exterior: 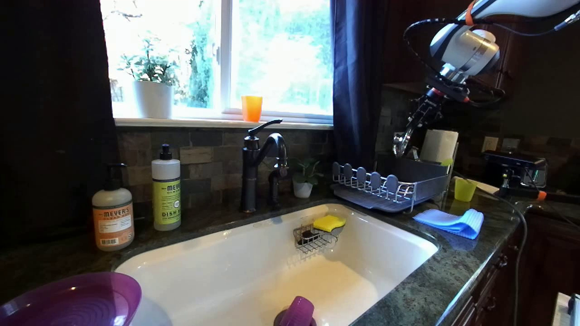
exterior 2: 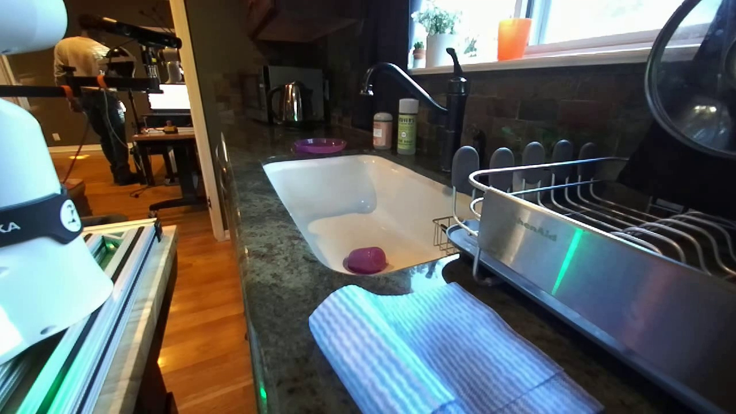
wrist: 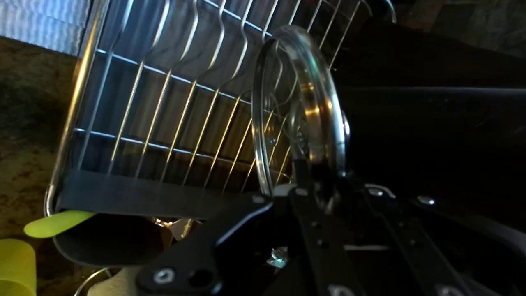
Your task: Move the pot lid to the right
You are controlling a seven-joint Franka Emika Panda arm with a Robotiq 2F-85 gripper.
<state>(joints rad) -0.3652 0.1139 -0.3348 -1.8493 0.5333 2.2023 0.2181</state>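
The pot lid is round and shiny, with a silvery rim and a see-through middle. In the wrist view it stands on edge, upright, in the jaws of my gripper. My gripper is shut on the lid's lower edge in that view; the dark fingers hide the exact contact. In an exterior view the lid is a small shiny shape at the fingertips, above the far end of the dish rack. It also shows large at the upper right of an exterior view, where the gripper is out of view.
The dish rack stands below the lid, beside the dark curtain. A white roll and a yellow-green cup are near it. A blue cloth lies before the rack. The white sink and dark faucet are alongside.
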